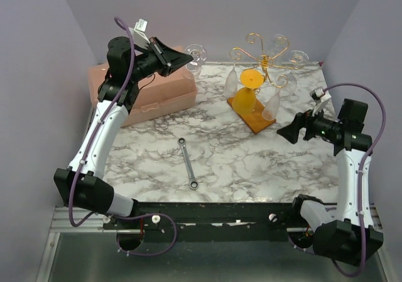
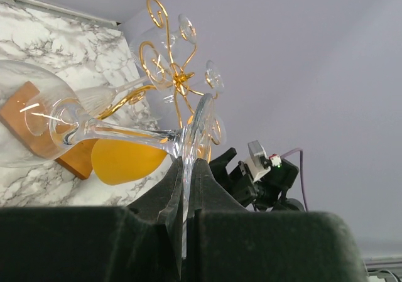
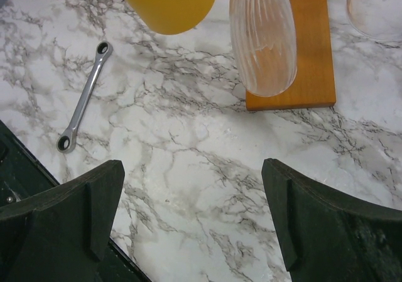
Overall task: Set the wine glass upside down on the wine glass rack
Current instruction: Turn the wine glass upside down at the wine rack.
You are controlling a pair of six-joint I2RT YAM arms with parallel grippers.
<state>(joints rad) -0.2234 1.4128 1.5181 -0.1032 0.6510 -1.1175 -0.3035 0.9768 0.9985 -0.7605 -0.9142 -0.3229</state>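
Clear and shiny, the see-through wine glass [image 1: 196, 54] sits in my left pincer [image 1: 186, 59], which is squeezed tight on the glass's flat foot, up in the air at the back left. I think this is the carry-over step. Next I must carry it bowl-down and hook it on a free curl of the gold wire rack with the orange-brown base [image 1: 264, 61], off to its right. My right pincer [image 1: 291, 131] hangs wide open, empty.

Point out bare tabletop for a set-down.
Widest bare tabletop lies between the wrench and the right gripper, in front of the rack. A smaller patch sits between wrench and pink box. Crowded around the rack's hanging glasses.
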